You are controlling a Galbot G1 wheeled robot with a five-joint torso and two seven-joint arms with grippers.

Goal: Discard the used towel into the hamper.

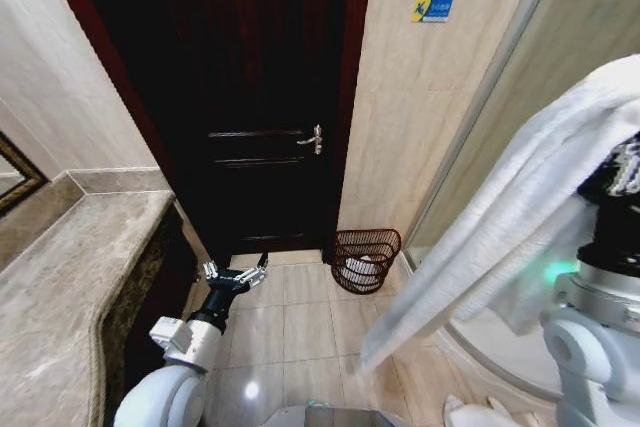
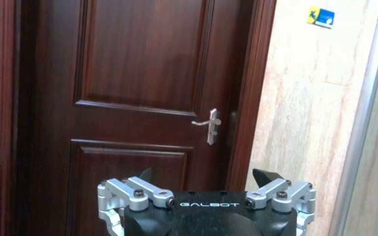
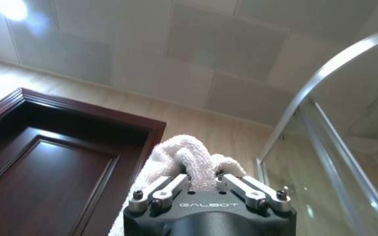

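While the right gripper (image 3: 205,183) pinches the white towel (image 1: 500,207) at frame right and the left gripper (image 1: 236,273) idles wide open lower left, the hamper (image 1: 365,259) sits lower centre — release only once the cloth hangs over its rim.

The hamper (image 1: 366,259) is sitting on the floor (image 1: 300,347) right of the door (image 1: 250,107), with the towel (image 1: 500,217) hanging nearer, farther right.

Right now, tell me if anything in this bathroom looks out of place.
Nothing is spilled or broken. The hamper stands upright on the floor beside the door, with something pale already inside. The one oddity is the white towel, hanging from the raised right gripper rather than a rail.
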